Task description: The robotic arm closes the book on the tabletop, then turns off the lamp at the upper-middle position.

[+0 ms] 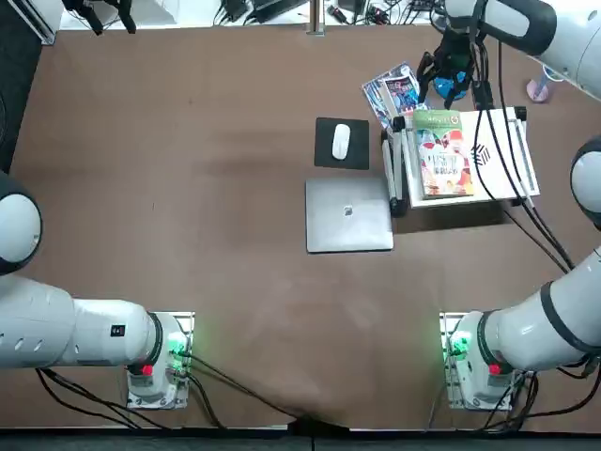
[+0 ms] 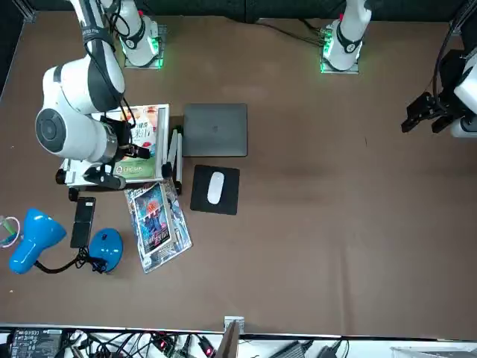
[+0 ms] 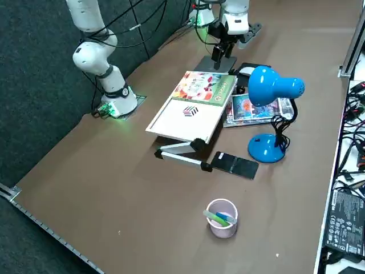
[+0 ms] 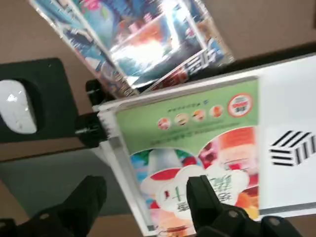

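Observation:
The book (image 1: 441, 152) lies closed, green cover up, on a white board (image 1: 502, 155); it also shows in the side view (image 3: 206, 87). My right gripper (image 4: 147, 187) hangs high over the book's edge, open, with nothing between its fingers (image 4: 202, 195). In the top view the gripper (image 1: 449, 68) overlaps the lamp (image 1: 445, 88). The lamp has a blue head (image 3: 275, 85), a thin black stem and a round blue base (image 3: 265, 149), and it stands just beyond the board. In the front view its base (image 2: 106, 247) sits beside a black phone.
A glossy blue booklet (image 2: 156, 224) lies by the lamp. A white mouse on a black pad (image 2: 215, 186) and a closed grey laptop (image 2: 215, 129) lie beside the board's stand. A black phone (image 2: 83, 221) and a pinkish cup (image 3: 222, 218) sit near the table's far right corner.

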{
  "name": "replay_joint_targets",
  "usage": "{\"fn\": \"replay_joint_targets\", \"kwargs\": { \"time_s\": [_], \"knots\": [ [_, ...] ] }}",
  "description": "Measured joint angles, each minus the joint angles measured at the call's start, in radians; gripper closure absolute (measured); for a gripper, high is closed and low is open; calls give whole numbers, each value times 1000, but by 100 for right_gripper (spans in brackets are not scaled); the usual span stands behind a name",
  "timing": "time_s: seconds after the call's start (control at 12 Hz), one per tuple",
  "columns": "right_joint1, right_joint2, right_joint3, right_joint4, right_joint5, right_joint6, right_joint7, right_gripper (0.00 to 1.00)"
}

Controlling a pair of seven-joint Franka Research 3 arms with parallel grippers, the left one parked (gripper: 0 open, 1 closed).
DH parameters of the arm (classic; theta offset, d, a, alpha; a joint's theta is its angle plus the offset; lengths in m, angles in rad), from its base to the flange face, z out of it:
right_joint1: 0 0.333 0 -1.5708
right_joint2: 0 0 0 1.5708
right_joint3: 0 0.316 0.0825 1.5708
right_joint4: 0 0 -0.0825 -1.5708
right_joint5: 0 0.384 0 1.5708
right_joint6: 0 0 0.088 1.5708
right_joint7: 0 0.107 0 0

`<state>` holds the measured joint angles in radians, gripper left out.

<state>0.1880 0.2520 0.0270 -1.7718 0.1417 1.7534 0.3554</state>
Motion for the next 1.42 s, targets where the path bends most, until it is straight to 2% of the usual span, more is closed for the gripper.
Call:
{"fn": "replay_joint_targets", "kwargs": {
  "time_s": [0.58,0.83,1.0,1.17,1.42],
  "knots": [
    [-15,-29,-20,20,-123,63,7,0],
    [-26,-53,-21,-10,-145,145,8,0],
    [-26,-87,-21,-68,-157,205,10,0],
    [-26,-144,-21,-166,-194,295,30,0],
    [-26,-211,-20,-261,-219,347,41,0]
  ]
}}
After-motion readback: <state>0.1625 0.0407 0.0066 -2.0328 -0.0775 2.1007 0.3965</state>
